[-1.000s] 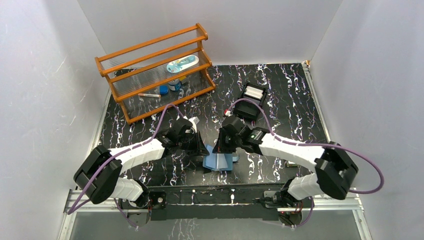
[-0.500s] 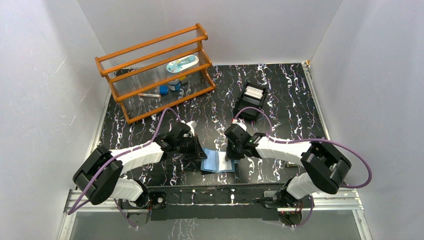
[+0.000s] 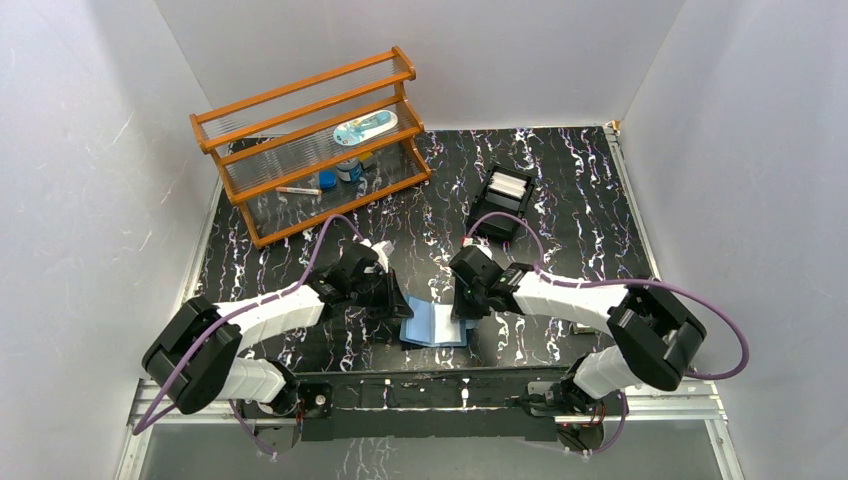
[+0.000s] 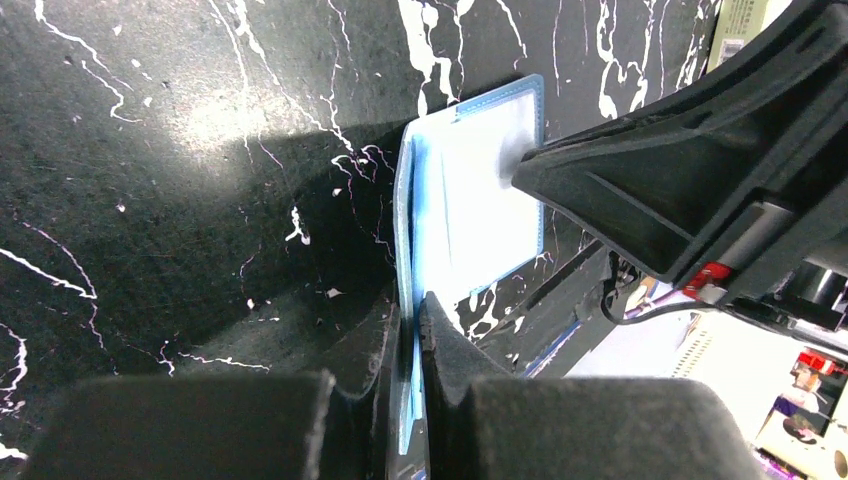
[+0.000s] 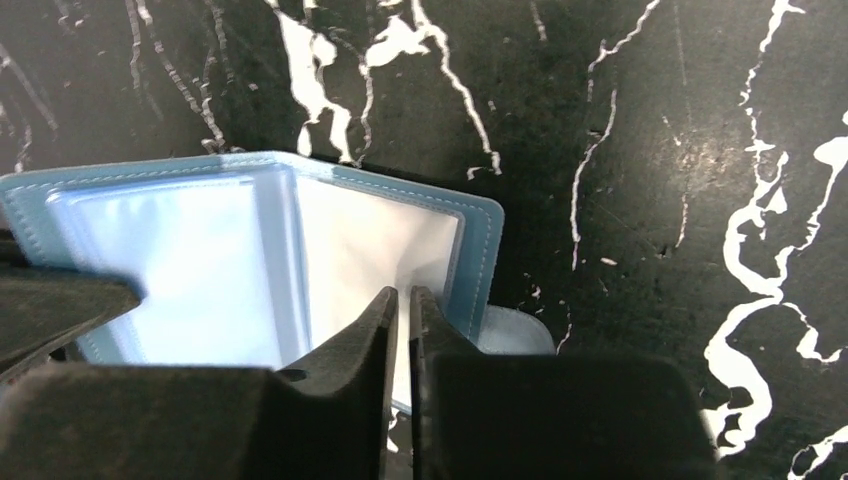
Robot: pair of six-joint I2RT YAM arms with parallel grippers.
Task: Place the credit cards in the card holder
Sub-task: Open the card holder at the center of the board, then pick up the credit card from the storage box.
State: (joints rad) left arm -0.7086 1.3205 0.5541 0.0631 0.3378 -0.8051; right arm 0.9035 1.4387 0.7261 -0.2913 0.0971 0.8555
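Observation:
The blue card holder (image 3: 435,325) lies opened on the black marbled table near the front edge, its clear pockets facing up. My left gripper (image 3: 400,305) is shut on its left flap, and the thin blue edge shows pinched between the pads (image 4: 410,310). My right gripper (image 3: 462,310) is over the holder's right half (image 5: 370,240), where the pocket looks pale cream, perhaps a card inside. Its jaws (image 5: 403,295) stand a narrow slit apart with nothing between them. The snap tab (image 5: 515,335) pokes out beside the right finger. No loose credit cards show near the holder.
A black tray (image 3: 505,195) with pale rectangular items sits behind the right arm. An orange wooden shelf rack (image 3: 310,140) with small bottles and a tube stands at the back left. White walls close in the table. The metal rail (image 3: 430,385) runs along the front.
The holder was raised and partly folded between both grippers; it now lies open with its left flap held up. The right gripper moved down over its right half, and its jaws have just parted slightly.

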